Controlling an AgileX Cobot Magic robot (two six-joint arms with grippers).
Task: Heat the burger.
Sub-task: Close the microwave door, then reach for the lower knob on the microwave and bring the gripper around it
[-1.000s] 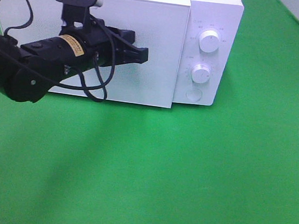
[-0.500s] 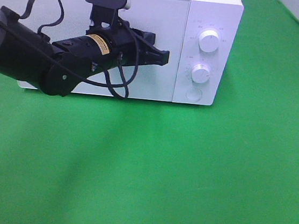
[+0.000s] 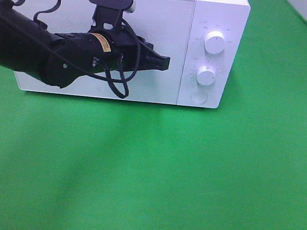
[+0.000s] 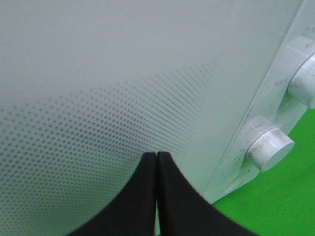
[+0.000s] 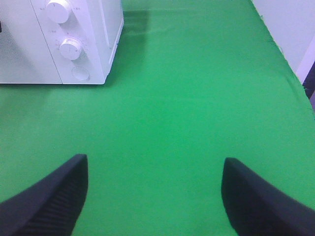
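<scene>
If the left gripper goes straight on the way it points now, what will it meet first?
Probably the microwave door: the left gripper, jaws shut, points at its dotted window, near the edge beside the lower knob. The gap between them is hard to judge.
</scene>
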